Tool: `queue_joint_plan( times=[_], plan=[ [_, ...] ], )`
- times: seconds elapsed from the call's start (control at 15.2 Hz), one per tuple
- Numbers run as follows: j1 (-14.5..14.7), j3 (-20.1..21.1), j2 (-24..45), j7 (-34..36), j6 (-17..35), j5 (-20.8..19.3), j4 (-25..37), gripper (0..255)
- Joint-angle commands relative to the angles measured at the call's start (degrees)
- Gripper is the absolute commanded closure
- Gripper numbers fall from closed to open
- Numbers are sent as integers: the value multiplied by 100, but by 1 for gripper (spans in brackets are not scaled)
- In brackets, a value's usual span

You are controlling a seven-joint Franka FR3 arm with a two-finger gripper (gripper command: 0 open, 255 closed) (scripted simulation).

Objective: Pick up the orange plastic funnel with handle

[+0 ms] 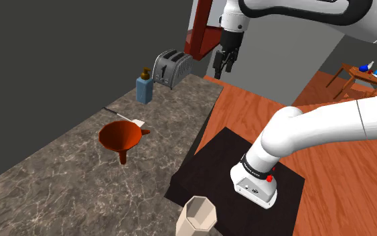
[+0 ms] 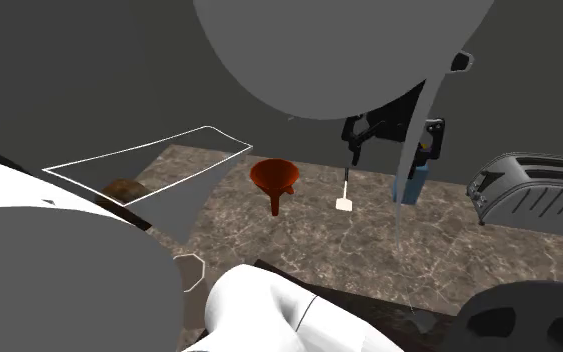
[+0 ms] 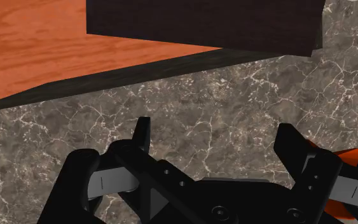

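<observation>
The orange funnel (image 1: 121, 137) stands upright on the marbled stone counter (image 1: 59, 174), its spout pointing down and its small handle toward the shoulder view's right. In the second exterior view the funnel (image 2: 274, 178) rests mid-counter. My black gripper (image 1: 223, 66) hangs high above the counter's far end, near the toaster and well away from the funnel. In the wrist view the gripper (image 3: 217, 143) is open with nothing between its fingers. A sliver of the funnel (image 3: 357, 155) peeks out behind one finger.
A silver toaster (image 1: 172, 67) and a blue soap bottle (image 1: 144, 87) stand at the counter's far end. A white spatula (image 1: 123, 117) lies just behind the funnel. A beige cup (image 1: 199, 218) sits near the front edge. The black stand (image 1: 234, 167) rests on the wooden floor (image 1: 341, 161).
</observation>
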Motion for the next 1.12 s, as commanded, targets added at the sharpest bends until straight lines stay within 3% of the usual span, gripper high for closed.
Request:
queue_joint_plan(
  times=[0.0, 0.53, 1.06],
  plan=[
    [0, 0, 0, 0, 0, 0, 0, 0],
    [317, 28, 682, 126, 1576, 862, -750, 0],
    [795, 99, 1847, -61, 3194, 1908, -1009, 0]
  ],
)
